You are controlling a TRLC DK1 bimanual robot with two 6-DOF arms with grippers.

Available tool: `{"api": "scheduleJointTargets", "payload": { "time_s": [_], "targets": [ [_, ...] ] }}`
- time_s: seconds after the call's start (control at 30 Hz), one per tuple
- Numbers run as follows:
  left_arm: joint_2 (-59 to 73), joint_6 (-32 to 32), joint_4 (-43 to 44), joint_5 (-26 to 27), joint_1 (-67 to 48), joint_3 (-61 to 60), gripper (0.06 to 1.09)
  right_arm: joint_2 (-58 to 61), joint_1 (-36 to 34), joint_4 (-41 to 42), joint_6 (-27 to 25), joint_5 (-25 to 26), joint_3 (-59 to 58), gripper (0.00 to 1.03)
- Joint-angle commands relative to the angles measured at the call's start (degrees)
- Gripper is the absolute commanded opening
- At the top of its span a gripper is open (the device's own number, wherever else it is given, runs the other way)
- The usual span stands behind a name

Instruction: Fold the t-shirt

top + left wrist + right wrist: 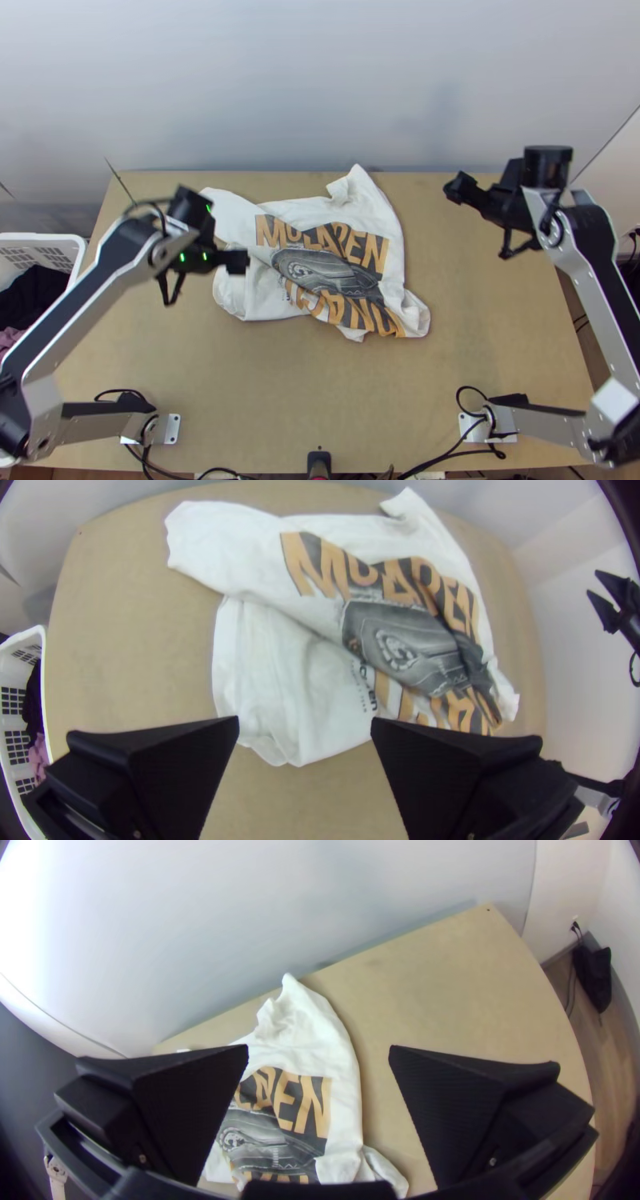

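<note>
A white t-shirt with orange lettering and a dark car print lies crumpled and partly folded over itself near the table's far edge. My left gripper is above the shirt's left part. In the left wrist view that gripper stands open, the shirt below and beyond it. Up at the right, apart from the cloth, is my right gripper. The right wrist view has this gripper open too, with the shirt's right part beneath and nothing between its fingers.
A white basket with dark and pink cloth stands off the table's left side. Bare wooden tabletop lies in front of the shirt and to its right. A pale wall rises behind the table.
</note>
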Motion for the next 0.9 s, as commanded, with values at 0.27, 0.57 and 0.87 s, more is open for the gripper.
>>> {"api": "scheduleJointTargets", "payload": {
  "time_s": [0.27, 0.57, 0.87],
  "targets": [
    [-5.5, -0.2, 8.9, -5.0, -7.7, -21.1, 1.02, -10.8, 5.0, -7.3, -1.2, 1.3, -7.0, 0.98],
    [-5.1, -0.2, 14.5, -5.8, -8.4, -26.8, 0.97, -13.3, 5.9, -10.6, -1.9, 1.5, -7.9, 0.98],
    [-1.9, -2.0, 20.4, -7.2, -8.5, -27.0, 0.83, -15.4, 8.7, -12.1, -2.7, 1.5, -11.1, 0.98]
  ]
}}
